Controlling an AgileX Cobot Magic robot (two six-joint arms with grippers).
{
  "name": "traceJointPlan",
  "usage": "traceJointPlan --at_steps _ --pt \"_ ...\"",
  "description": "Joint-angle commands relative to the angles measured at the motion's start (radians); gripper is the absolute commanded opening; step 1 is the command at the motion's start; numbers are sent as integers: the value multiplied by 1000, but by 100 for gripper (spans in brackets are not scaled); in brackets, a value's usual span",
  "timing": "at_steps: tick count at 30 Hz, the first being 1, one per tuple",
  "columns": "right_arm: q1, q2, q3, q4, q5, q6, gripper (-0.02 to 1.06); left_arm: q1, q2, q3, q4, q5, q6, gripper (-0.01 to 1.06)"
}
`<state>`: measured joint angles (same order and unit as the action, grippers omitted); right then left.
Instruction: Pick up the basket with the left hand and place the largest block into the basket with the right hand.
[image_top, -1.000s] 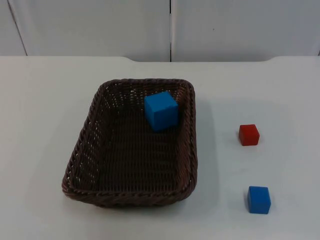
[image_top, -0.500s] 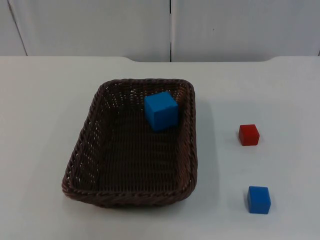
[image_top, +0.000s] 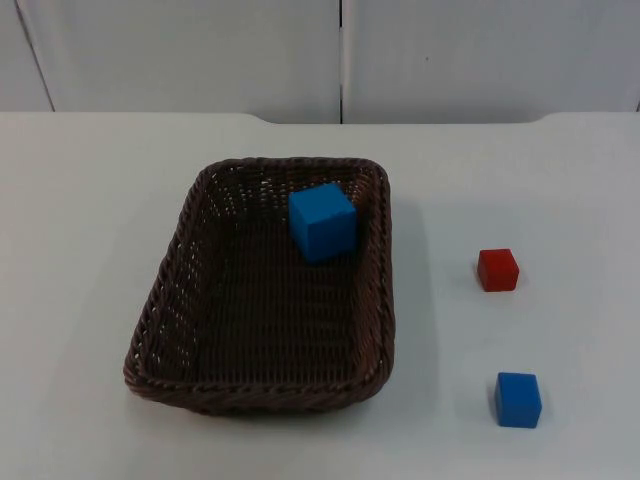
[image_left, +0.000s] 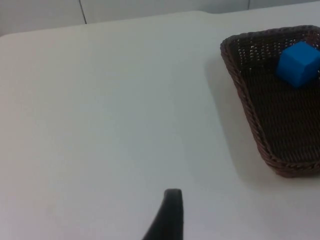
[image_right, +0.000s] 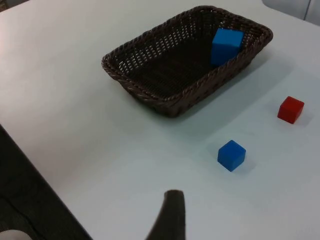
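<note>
A dark brown wicker basket rests on the white table, left of the middle. The largest block, a blue cube, lies inside it against the far right corner. Both arms wait pulled back, away from the basket. My left gripper hangs over bare table, well off to the side of the basket and the blue cube. My right gripper is high above the table's edge, looking across at the basket with the cube in it. Neither gripper touches anything.
A small red block and a small blue block sit on the table to the right of the basket, also seen by the right wrist as red block and blue block. A grey partition wall closes the far side.
</note>
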<state>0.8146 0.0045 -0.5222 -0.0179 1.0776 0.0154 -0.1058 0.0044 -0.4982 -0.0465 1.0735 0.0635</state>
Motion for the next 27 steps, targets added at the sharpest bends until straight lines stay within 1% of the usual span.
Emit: traceJointPlan --at_steps 1,24,25,26,27 --pt "-4 -4 7 5 2 2 72 2 -4 4 6 0 -10 78" --pt "-4 -4 7 5 2 2 72 2 -4 4 6 0 -10 78" --pt "-4 -4 7 5 2 2 73 2 -4 3 4 0 -10 78" --pt "-4 -4 7 5 2 2 77 2 -4 3 4 0 -10 79" --pt "-4 -4 7 5 2 2 77 2 -4 3 4 0 -10 79"
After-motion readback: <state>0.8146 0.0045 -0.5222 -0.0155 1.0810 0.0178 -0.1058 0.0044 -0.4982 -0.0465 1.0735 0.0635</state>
